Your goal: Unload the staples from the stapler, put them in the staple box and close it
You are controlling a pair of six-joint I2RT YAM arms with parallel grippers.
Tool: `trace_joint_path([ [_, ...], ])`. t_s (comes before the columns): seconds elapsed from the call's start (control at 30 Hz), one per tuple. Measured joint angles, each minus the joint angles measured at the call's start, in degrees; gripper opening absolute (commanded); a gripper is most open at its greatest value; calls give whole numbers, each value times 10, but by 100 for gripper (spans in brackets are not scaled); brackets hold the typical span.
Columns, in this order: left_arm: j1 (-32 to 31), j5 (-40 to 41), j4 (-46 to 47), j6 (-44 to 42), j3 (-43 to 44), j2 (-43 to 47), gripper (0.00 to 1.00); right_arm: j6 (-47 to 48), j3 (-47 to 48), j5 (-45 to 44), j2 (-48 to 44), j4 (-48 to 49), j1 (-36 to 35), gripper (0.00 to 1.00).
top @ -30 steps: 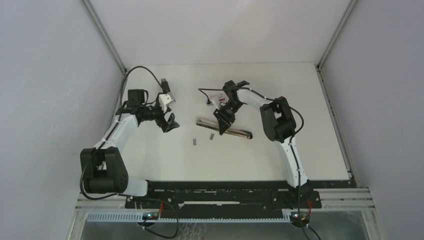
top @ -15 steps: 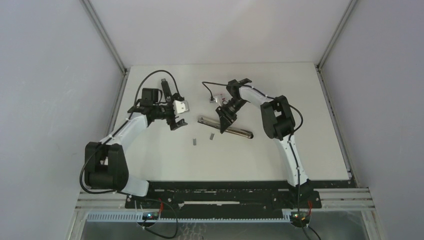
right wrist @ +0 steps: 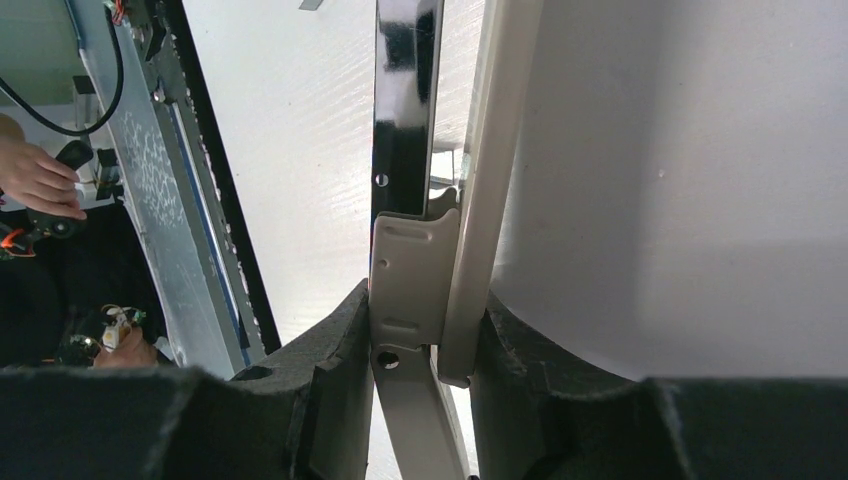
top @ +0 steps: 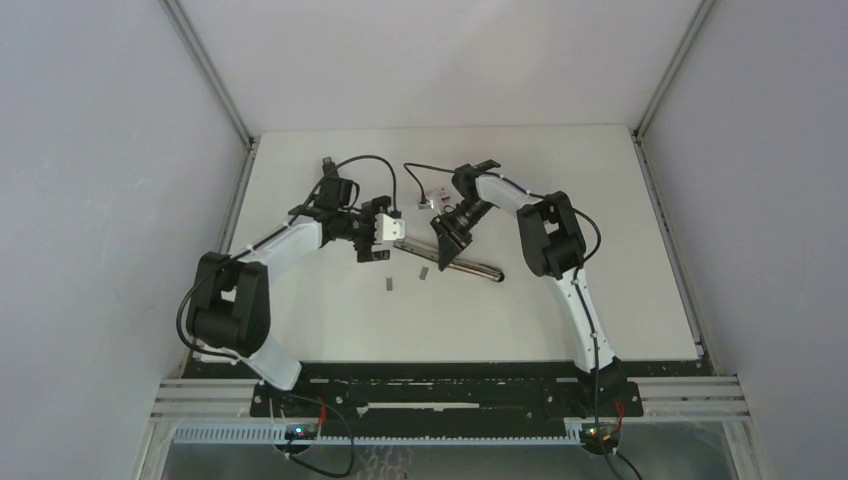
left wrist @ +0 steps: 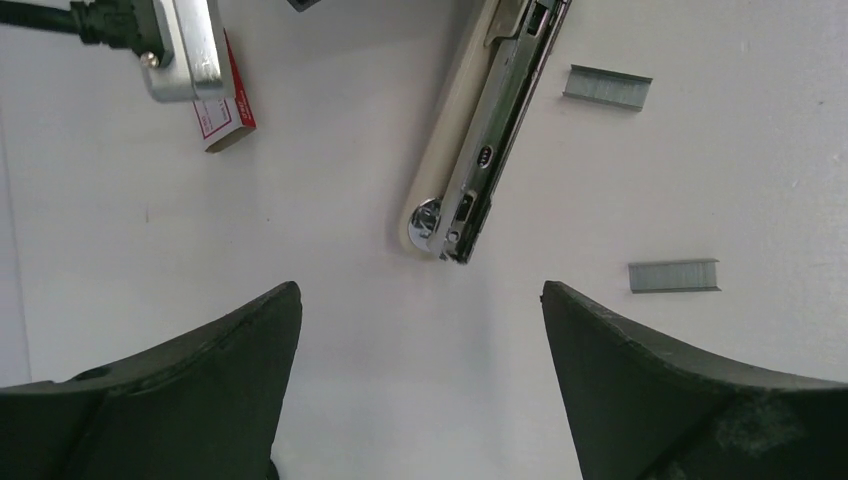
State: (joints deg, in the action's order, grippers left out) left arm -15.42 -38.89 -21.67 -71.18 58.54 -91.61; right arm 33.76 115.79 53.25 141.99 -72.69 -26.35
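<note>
Left gripper has swung right over the last 1 s, from out by the left edge of the table to just beside the left end of the stapler. The right gripper has hardly shifted.

Near to far, top view: 2 arms bolted at the near edge, then bare white tabletop. Next the staples: 2 short grey strips lying loose & apart, 1 nearest the bases, the 2nd strip a bit further & to the right, near the stapler but not touching it.

Behind them the 1 stapler lies long-ways, slanting slightly. The right gripper is clamped across it approx. mid-length. The right wrist view shows both its fingers pressed vs. the cream part & the chrome rail.

The left gripper's 2 fingers stand wide apart, holding nothing, w/ the stapler's rounded end just beyond the tips. The left wrist view shows the same 2 strips off to 1 side of the stapler. Whether more staples sit in the rail cannot be told.

Further back, 1 small red-&-white box lies on the table, well apart from the strips.
</note>
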Motion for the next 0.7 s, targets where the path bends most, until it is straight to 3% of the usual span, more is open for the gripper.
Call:
trace_joint_path([
  [0.53,-71,101,36,-49,8,-31,71,2,12,27,17,-17,5,29],
  [0.7,-97,139,63,-55,-1,-32,70,6,18,33,23,-24,7,29],
])
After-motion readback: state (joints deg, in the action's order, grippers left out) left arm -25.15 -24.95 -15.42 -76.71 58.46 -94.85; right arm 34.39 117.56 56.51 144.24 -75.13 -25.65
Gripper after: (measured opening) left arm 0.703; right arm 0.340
